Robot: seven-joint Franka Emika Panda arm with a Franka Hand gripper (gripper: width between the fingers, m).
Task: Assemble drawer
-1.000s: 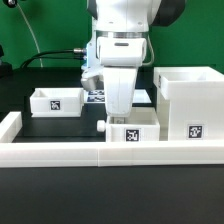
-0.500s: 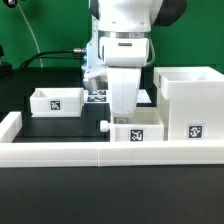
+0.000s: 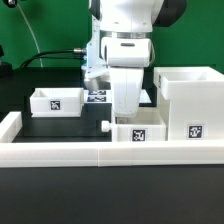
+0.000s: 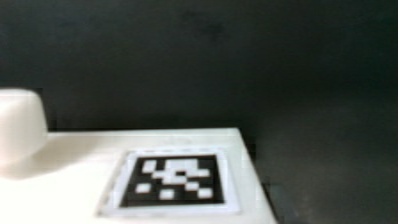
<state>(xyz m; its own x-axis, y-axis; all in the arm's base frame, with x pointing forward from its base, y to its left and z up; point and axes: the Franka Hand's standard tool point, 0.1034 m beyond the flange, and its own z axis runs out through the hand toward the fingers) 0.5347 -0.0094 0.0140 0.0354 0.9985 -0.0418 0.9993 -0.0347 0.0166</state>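
Note:
A small white tray (image 3: 140,134) with a tag and a side knob (image 3: 103,127) sits at the front centre, just to the exterior view's left of the tall open box shell (image 3: 190,105). My gripper (image 3: 126,116) reaches straight down into this tray. Its fingertips are hidden behind the tray wall, and the tray travels with it. A second small tray (image 3: 56,101) stands apart on the exterior view's left. The wrist view shows a white tray face (image 4: 80,160) with its tag (image 4: 175,180) and a white knob (image 4: 18,130); no fingers show there.
A long low white wall (image 3: 60,153) borders the front of the black table and turns back at the exterior view's left. The marker board (image 3: 97,97) lies behind the gripper. A black cable runs along the back by the green backdrop.
My gripper and the centre tray have shifted together a little toward the exterior view's right, closer to the box shell. The other tray and the box shell have not moved.

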